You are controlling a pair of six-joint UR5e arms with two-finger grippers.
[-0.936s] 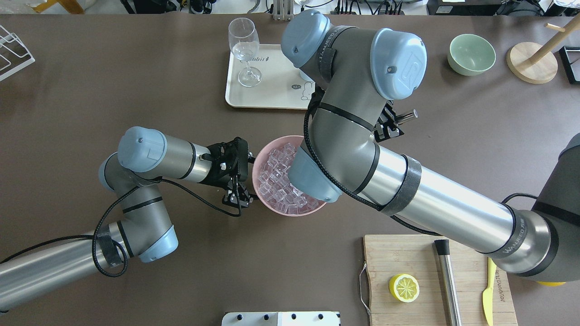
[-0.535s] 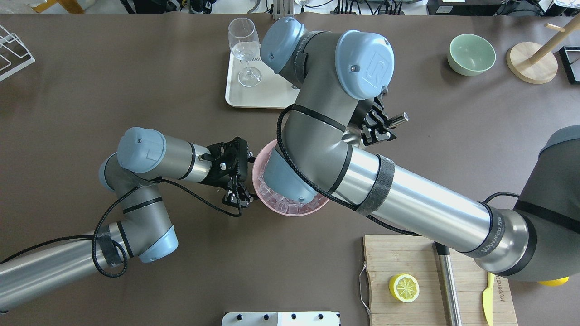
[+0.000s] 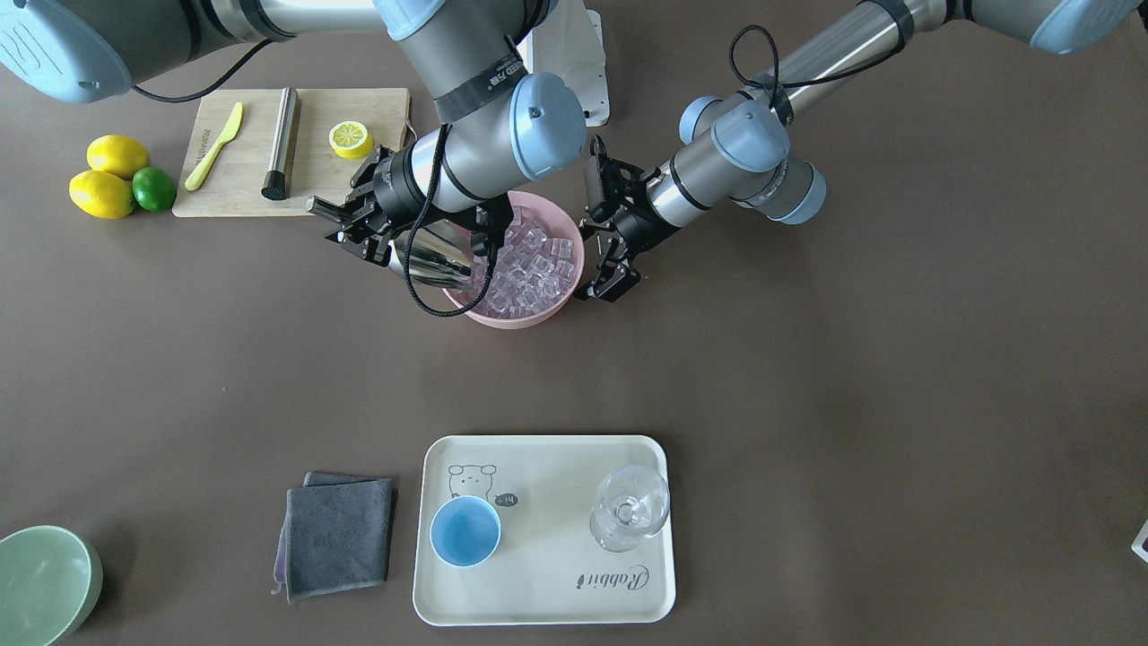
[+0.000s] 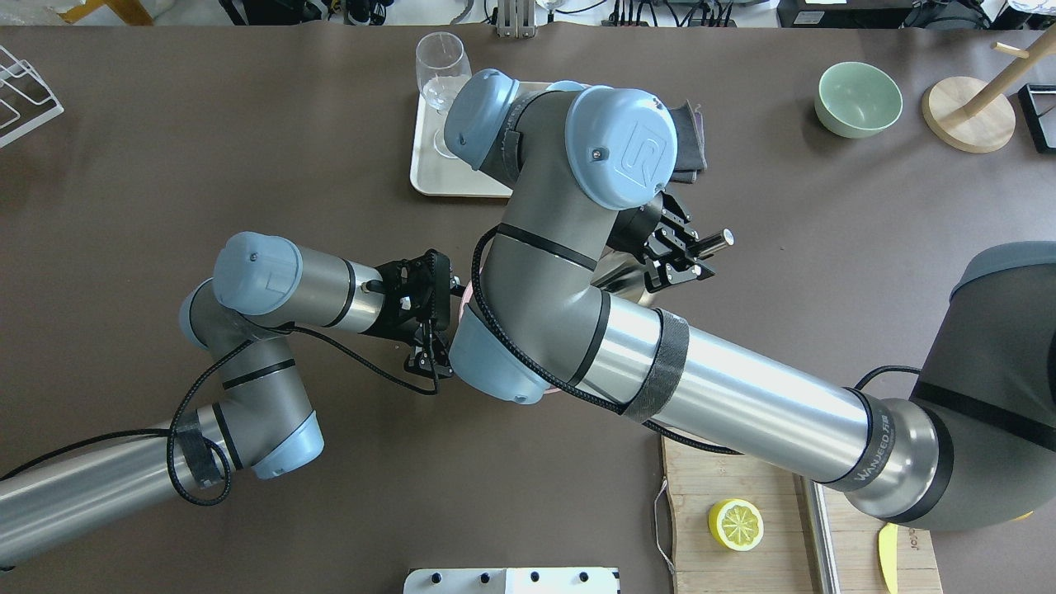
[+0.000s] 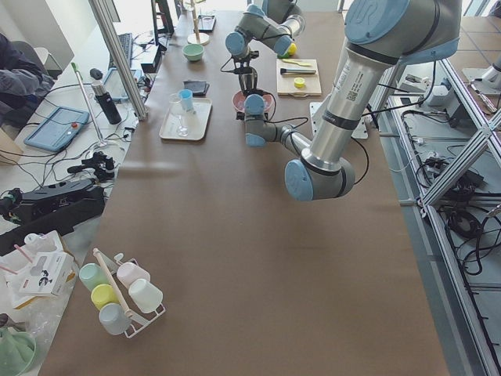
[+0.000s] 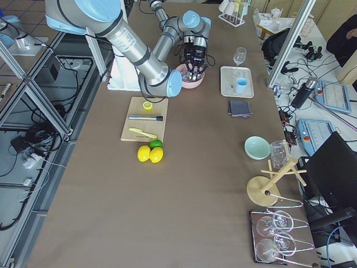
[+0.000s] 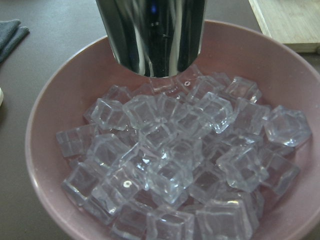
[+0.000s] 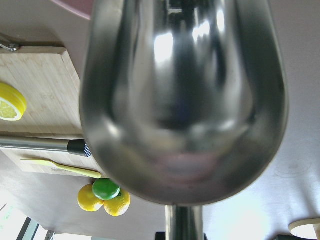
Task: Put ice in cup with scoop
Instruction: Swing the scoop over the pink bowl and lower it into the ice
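My right gripper (image 3: 354,220) is shut on the handle of the shiny silver scoop (image 3: 432,257). The scoop's mouth sits at the near rim of the pink bowl (image 3: 538,314), just above the ice (image 3: 534,267). In the left wrist view the scoop (image 7: 152,35) hangs over the ice (image 7: 175,160). No ice shows in the scoop in the right wrist view (image 8: 185,100). My left gripper (image 3: 612,284) is open, beside the bowl's other rim. The light-blue cup (image 3: 465,530) stands empty on the cream tray (image 3: 538,592).
A stemmed glass (image 3: 630,507) shares the tray. A grey cloth (image 3: 339,534) lies beside it. The cutting board (image 3: 314,184) holds a lemon half (image 3: 350,138), a steel cylinder (image 3: 281,142) and a yellow knife (image 3: 213,145). A green bowl (image 3: 40,583) sits in a corner.
My right arm has swung over the pink bowl, bringing the scoop toward it and covering the bowl and tray from above. The left arm has not moved.
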